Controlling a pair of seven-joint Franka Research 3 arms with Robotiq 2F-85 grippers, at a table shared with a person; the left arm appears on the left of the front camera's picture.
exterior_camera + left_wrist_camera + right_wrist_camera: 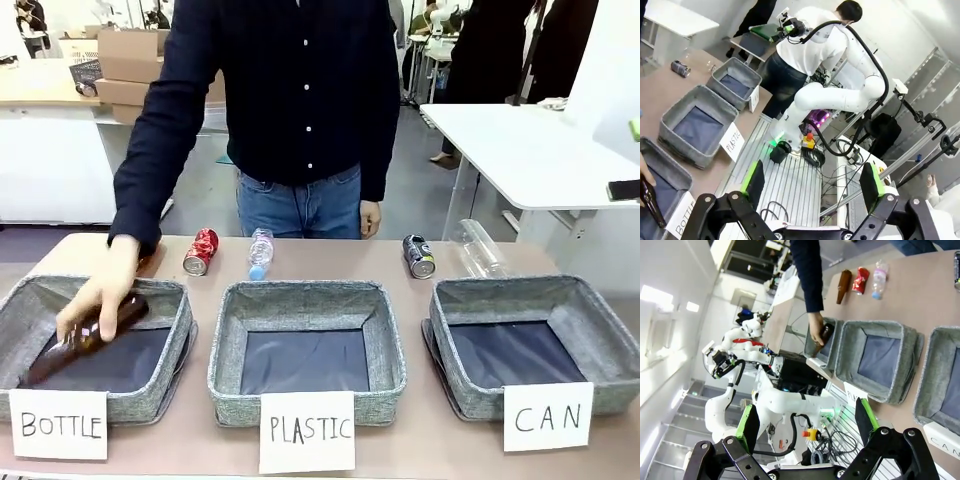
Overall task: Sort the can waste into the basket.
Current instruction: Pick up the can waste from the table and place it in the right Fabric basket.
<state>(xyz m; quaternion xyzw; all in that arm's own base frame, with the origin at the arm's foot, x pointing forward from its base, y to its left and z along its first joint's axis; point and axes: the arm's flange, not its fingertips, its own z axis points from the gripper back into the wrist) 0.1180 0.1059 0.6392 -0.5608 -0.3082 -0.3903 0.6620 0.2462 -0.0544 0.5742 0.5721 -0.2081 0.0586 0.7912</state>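
- Both cans lie on the tan table (420, 445) behind the CAN basket (535, 345): black-and-silver can (418, 256) just behind its left corner, red can (200, 251) well left.
- Left gripper (812, 187) and right gripper (805, 422) are spread apart, empty, held away from that basket.
- A person's hand (95, 290) lowers a brown bottle (85, 338) into the BOTTLE basket (150, 395).

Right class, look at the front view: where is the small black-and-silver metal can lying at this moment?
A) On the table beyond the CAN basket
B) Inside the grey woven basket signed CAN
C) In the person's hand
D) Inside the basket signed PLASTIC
A: the black-and-silver can lies on the table just beyond the grey woven CAN basket, whose dark lining holds nothing.
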